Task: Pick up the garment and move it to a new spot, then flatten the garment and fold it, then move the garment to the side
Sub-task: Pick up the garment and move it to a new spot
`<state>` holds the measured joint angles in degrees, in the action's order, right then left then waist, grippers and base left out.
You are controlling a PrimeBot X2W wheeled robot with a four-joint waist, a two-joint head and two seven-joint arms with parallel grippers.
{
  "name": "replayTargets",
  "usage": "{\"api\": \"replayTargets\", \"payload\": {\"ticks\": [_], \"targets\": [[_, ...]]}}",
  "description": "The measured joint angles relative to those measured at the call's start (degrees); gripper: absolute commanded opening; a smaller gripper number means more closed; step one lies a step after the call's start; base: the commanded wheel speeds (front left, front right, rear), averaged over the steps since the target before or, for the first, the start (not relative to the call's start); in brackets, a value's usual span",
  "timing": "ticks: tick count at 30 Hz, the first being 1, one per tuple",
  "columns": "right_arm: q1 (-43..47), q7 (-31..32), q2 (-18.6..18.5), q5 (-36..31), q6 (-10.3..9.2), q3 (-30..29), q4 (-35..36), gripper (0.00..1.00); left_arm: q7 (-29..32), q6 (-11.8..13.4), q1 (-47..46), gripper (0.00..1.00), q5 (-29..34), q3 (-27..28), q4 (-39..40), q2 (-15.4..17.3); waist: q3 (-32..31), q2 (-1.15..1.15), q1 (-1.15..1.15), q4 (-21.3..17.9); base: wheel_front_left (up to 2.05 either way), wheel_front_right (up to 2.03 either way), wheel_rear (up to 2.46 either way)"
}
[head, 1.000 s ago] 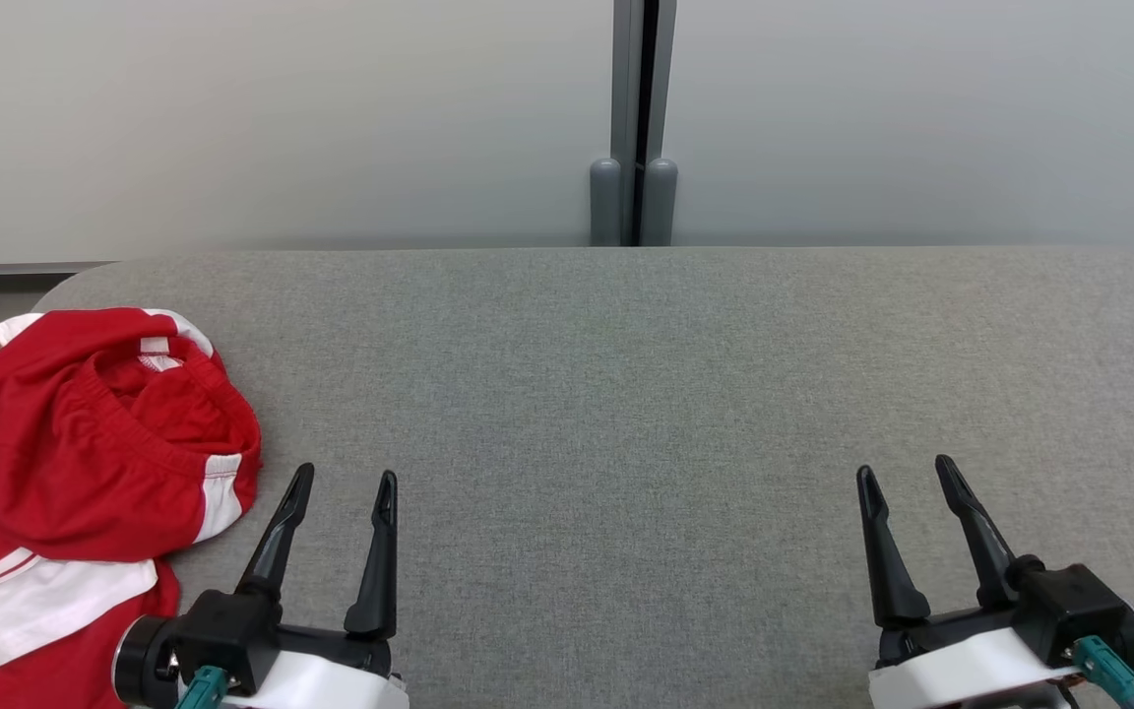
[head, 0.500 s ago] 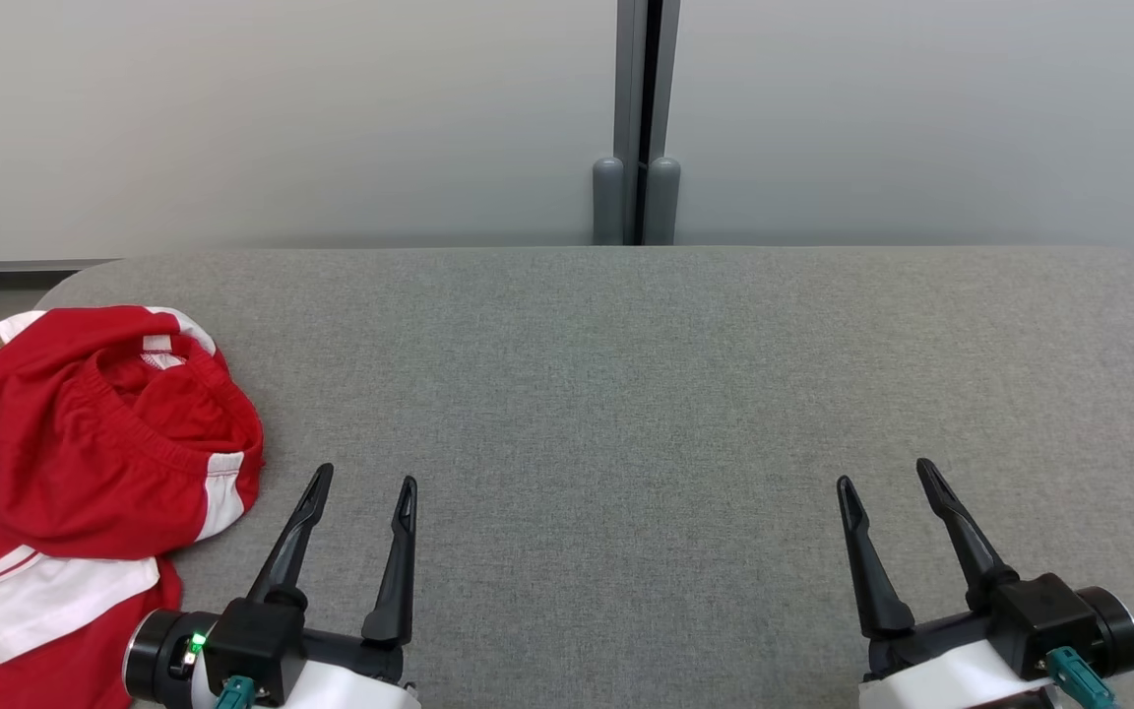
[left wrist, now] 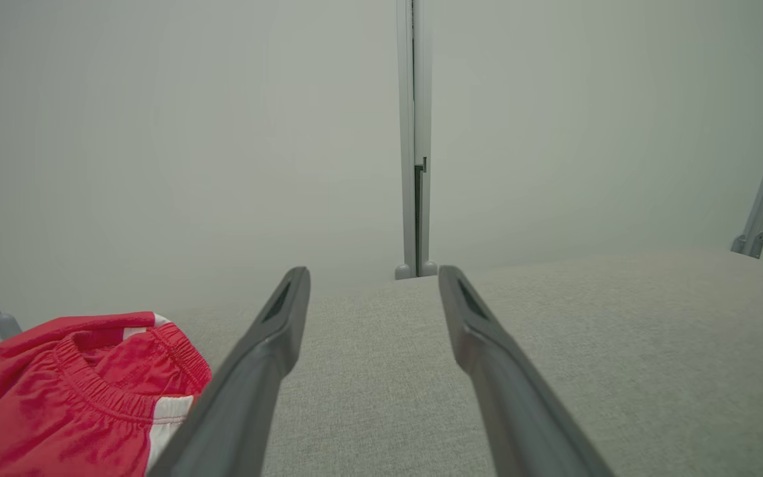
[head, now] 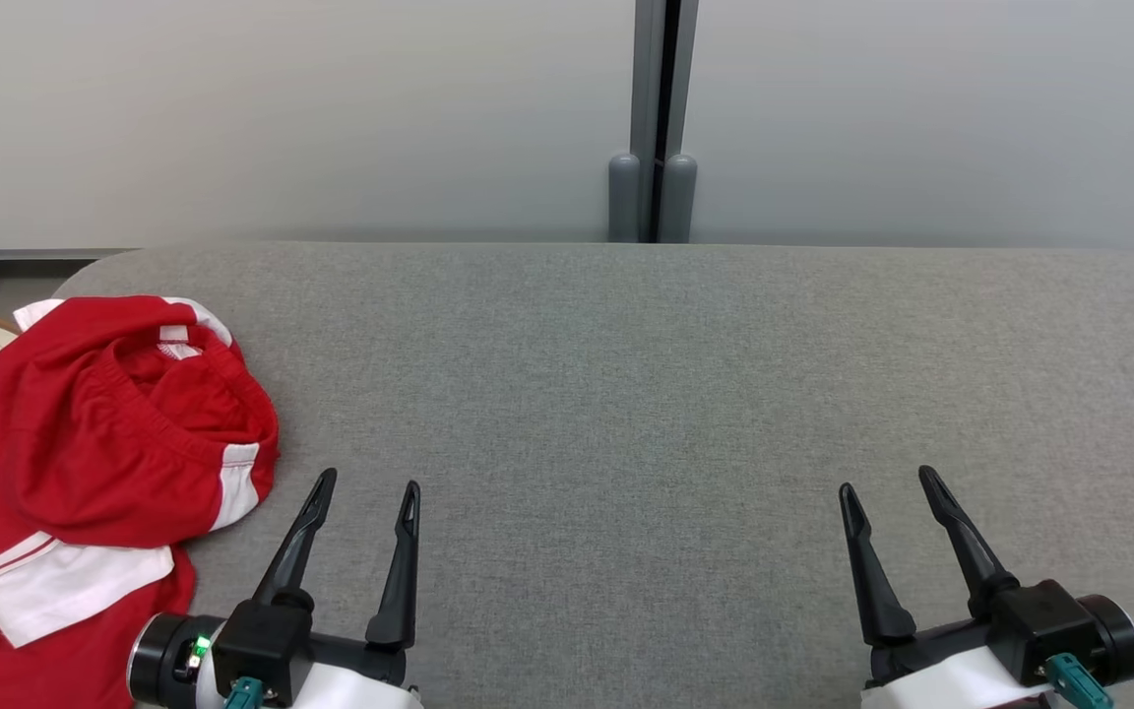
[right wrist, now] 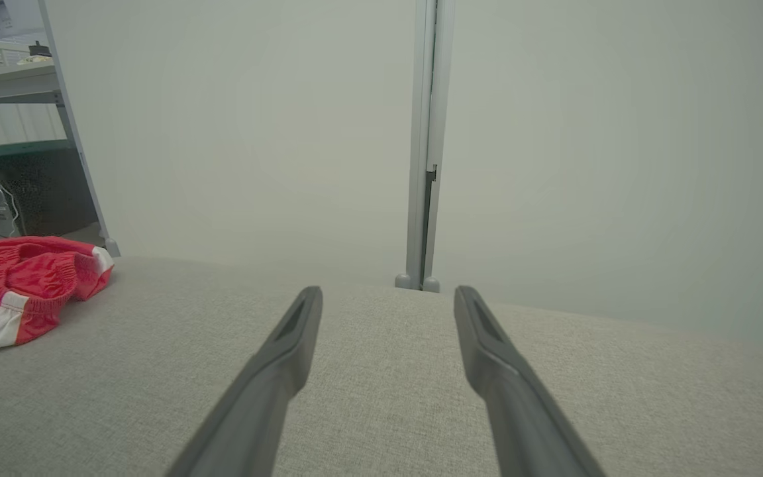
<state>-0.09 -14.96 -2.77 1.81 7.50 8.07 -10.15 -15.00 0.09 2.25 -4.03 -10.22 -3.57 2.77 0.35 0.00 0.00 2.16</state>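
The grey tabletop (head: 685, 394) stretches wide with its middle free, likely the room meant for spreading and folding. The red garment (head: 114, 443) with white bands lies crumpled at its left edge, not yet picked up. The left end effector (head: 370, 480) hovers just beside it and the right end effector (head: 884, 480) well apart to the right, both spread wide and empty, seemingly poised for the first grasp.

Head view downward, wrist views low and level, sharing table (head: 626, 394), garment (head: 124, 433)
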Motion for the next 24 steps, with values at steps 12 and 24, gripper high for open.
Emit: {"api": "replayTargets", "payload": {"ticks": [12,24], "targets": [[0.8,0.0,0.0,1.1,0.01,1.2,-0.2,1.0,-0.1,2.0,0.3,1.0,-0.4,0.1,0.3,0.0,0.1,0.0,0.0,7.7,0.0,0.0,0.0],[1.7,-0.2,0.0,-0.8,0.01,2.0,1.3,1.0,-0.1,2.1,2.3,1.0,-1.3,1.4,1.1,0.0,-0.6,0.0,0.0,19.1,0.0,0.0,0.0]]}}
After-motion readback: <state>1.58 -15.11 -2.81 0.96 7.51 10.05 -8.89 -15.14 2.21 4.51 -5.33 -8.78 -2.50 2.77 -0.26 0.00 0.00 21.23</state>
